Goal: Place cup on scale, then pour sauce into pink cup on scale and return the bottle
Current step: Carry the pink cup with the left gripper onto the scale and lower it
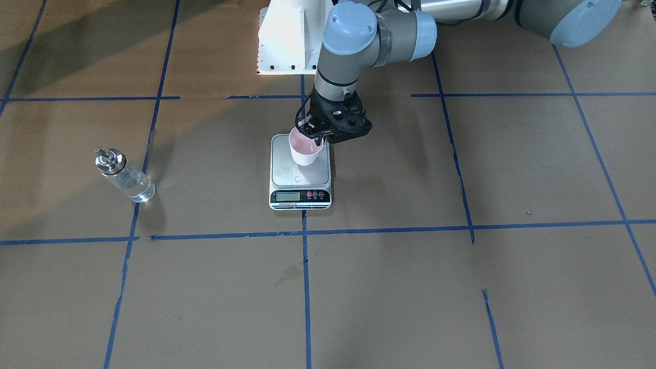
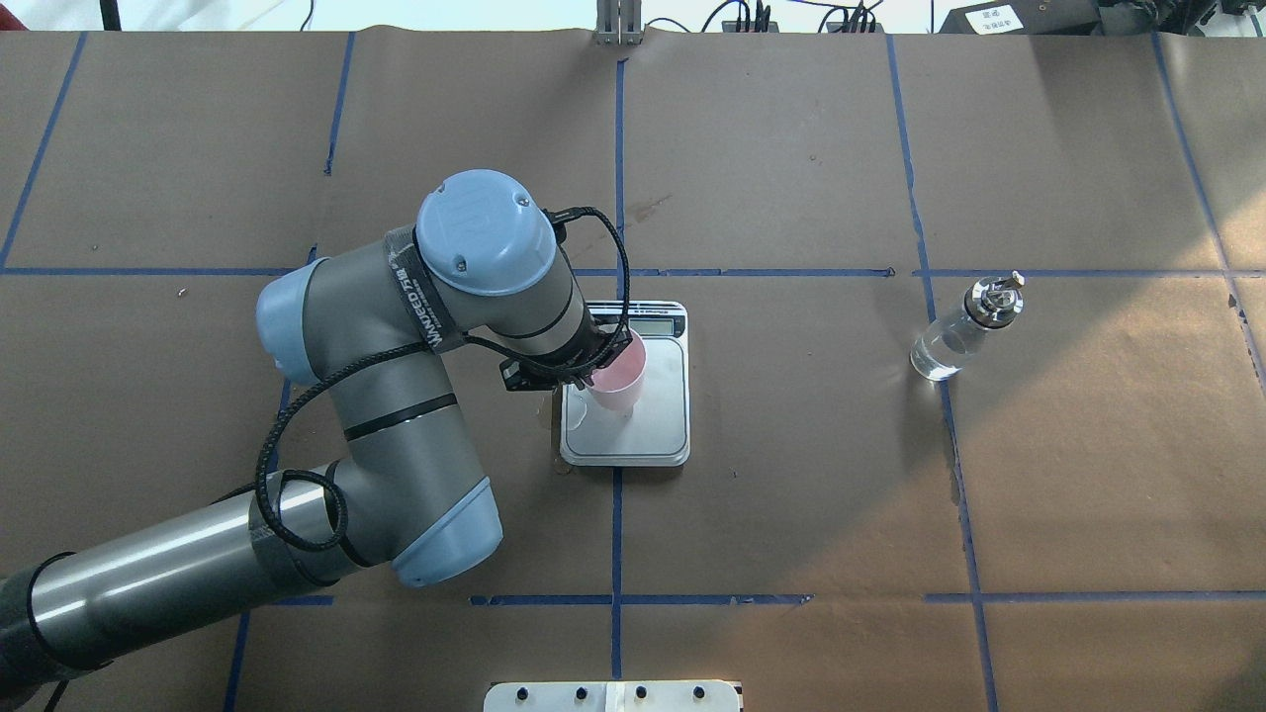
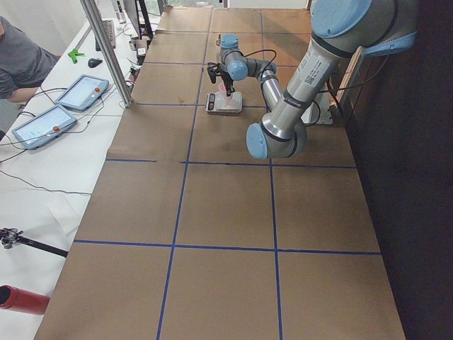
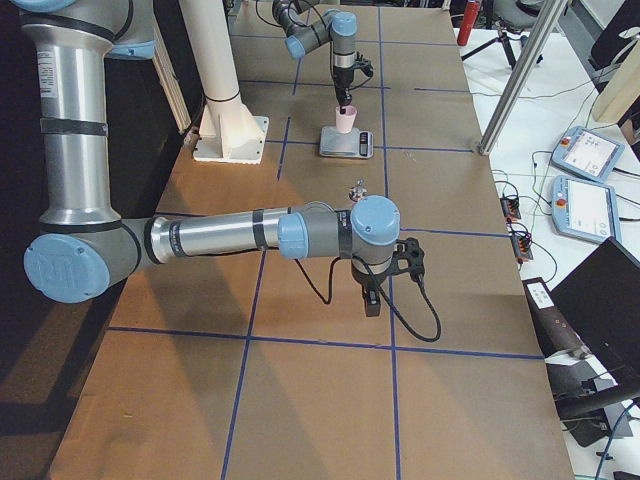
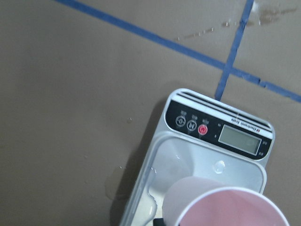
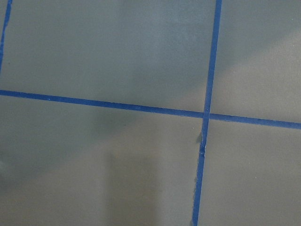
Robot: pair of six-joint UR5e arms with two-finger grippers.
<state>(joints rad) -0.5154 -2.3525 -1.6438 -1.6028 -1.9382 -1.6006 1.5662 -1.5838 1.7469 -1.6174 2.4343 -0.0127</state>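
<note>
One pink cup fills the bottom of the left wrist view. The left gripper pinches its rim, jaws drawn narrow on the wall. Directly below that gripper lies the single scale; the cup's base is at its steel platform, though contact cannot be told. One bottle, upright with clear sauce inside, stands well apart toward the robot's right. The right gripper hangs well away from the bottle; how its jaws stand cannot be told.
</note>
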